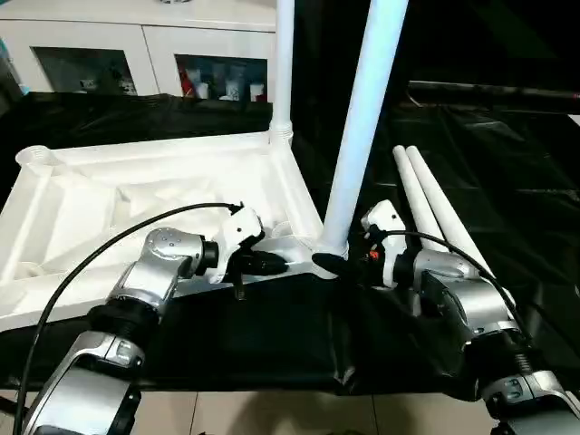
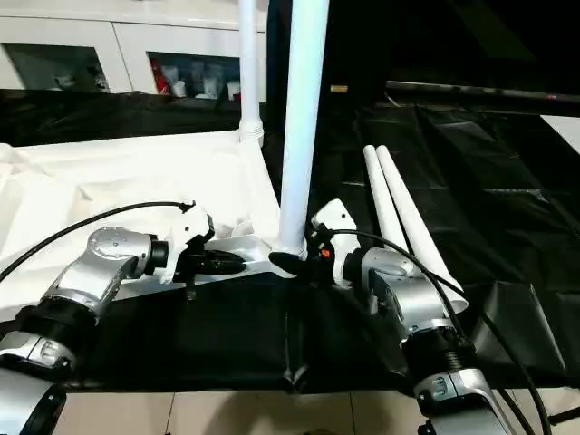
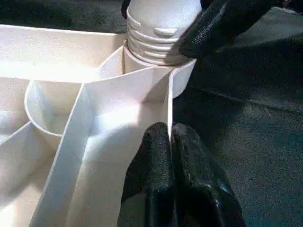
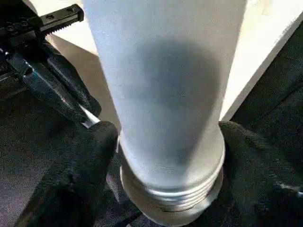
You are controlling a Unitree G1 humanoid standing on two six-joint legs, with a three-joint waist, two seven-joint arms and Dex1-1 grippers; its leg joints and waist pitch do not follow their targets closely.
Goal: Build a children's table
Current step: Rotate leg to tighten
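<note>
Upside down on the black-covered work table [image 1: 507,163], the children's table top [image 1: 136,195] lay with its ribbed underside facing up, one leg [image 1: 284,63] standing in its far corner socket and a second leg [image 1: 362,127] standing in the near corner socket [image 3: 142,71]. At that near corner, the left gripper [image 3: 171,142] was pinched tight on the top's thin rim wall just beside the socket. Opposite it, the right gripper [image 4: 168,142] held its fingers [image 4: 78,170] spread around the threaded base of the second leg. Two spare legs [image 1: 435,204] lay side by side beyond the right gripper
</note>
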